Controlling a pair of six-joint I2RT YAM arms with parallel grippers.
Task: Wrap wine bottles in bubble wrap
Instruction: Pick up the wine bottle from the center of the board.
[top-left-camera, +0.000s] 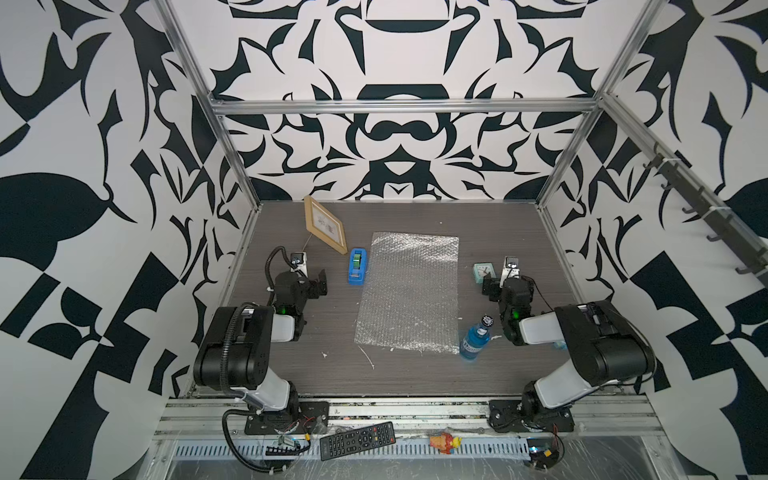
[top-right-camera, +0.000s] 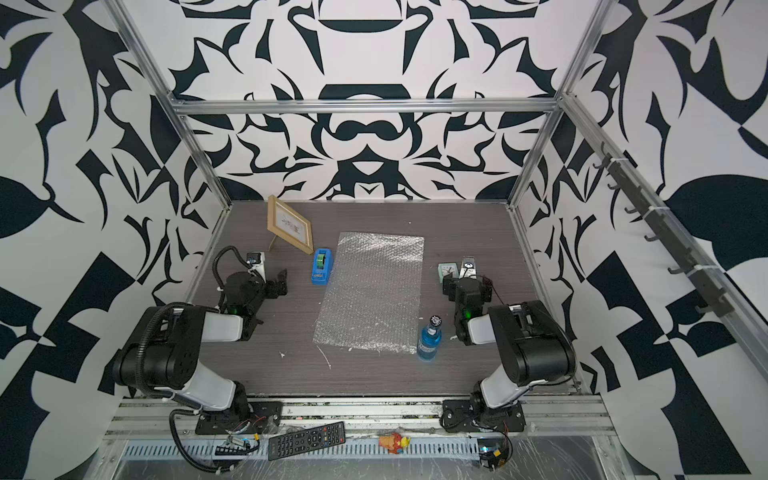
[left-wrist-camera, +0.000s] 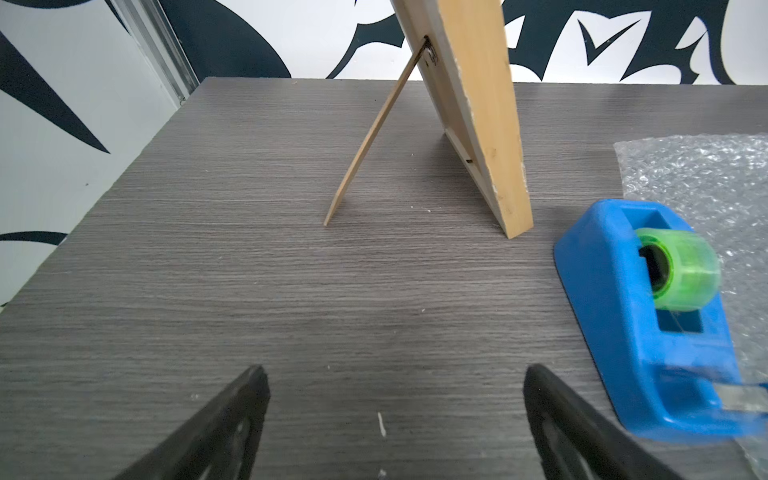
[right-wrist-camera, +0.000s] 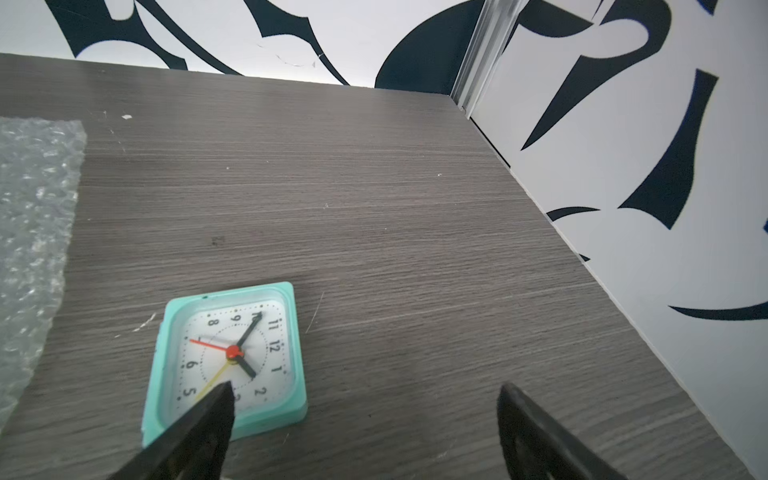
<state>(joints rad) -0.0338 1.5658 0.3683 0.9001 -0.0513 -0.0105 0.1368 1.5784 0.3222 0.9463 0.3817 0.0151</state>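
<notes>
Your left fingers (left-wrist-camera: 224, 424) and right fingers (right-wrist-camera: 199, 428) are spread wide, grasping nothing. The bottle (top-left-camera: 475, 340) stands upright just beside the near right corner of the bubble wrap (top-left-camera: 409, 291); grab it high or off-centre and it could topple and roll.

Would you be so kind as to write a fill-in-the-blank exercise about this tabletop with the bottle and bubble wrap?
The bottle of blue liquid beside the bubble wrap has a ____ cap.
The blue tape dispenser holds a roll of ____ tape.
The left gripper and the right gripper both stand ____, holding nothing.
The clock lies near the ____ gripper.
Missing words: black; green; open; right.
</notes>
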